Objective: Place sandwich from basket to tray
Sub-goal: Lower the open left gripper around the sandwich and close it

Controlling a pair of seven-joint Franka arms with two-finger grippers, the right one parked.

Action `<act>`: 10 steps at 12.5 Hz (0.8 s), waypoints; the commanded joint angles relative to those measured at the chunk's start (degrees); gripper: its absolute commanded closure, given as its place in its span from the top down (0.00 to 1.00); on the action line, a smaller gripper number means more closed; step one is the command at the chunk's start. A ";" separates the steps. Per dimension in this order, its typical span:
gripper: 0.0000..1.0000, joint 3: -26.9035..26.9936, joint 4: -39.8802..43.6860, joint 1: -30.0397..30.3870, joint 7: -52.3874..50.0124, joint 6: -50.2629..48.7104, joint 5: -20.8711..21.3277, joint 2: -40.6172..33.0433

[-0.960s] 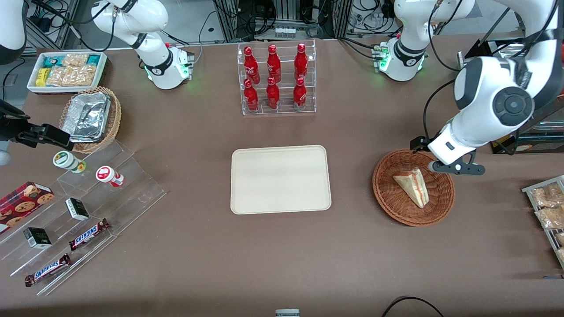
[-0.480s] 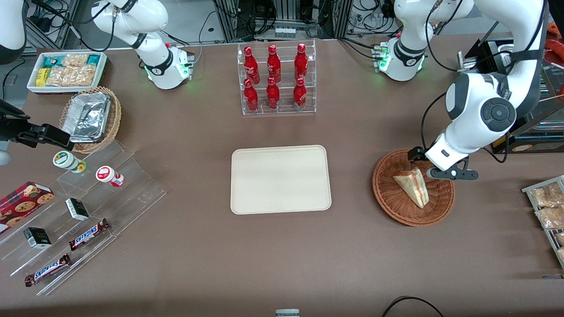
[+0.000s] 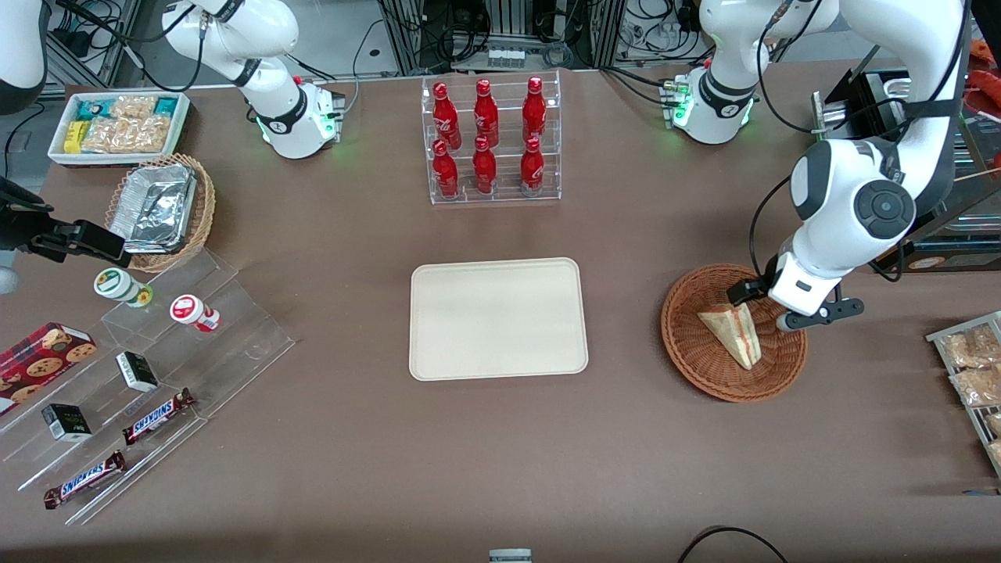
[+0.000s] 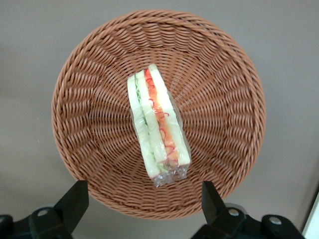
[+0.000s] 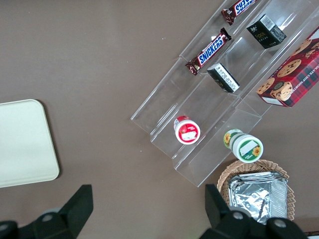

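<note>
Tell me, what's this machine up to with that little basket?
The robot arm is going for a wrapped sandwich lying in a round wicker basket. Its claw hangs just above the basket with its fingers open, one on each side of the sandwich, not touching it yet. The sandwich is meant for the beige tray in the middle of the table, which has nothing on it. A rack of red bottles stands farther back.

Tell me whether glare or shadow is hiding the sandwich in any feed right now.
Front view: even light, the sandwich is plain in the basket, with the gripper hovering over its upper end and covering a little of it. Left wrist view: the sandwich is sharp, with only small glints on its clear wrap; the open fingers look dark. Right wrist view: no sandwich in frame.
</note>
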 commanded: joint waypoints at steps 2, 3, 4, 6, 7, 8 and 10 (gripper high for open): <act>1.00 -0.16 0.40 -0.25 -17.61 3.35 -0.79 2.24; 1.00 -0.25 0.31 -0.34 -21.41 4.76 -0.37 2.69; 1.00 -0.34 0.31 -0.68 -21.19 4.86 0.07 3.04; 1.00 -0.25 0.31 -0.95 -21.28 4.86 0.08 3.22; 1.00 -0.34 0.49 -1.04 -21.28 5.04 0.08 3.65; 1.00 -0.34 1.01 -1.30 -21.19 5.13 0.17 4.88; 1.00 -0.25 1.98 -1.92 -21.10 5.13 0.60 6.81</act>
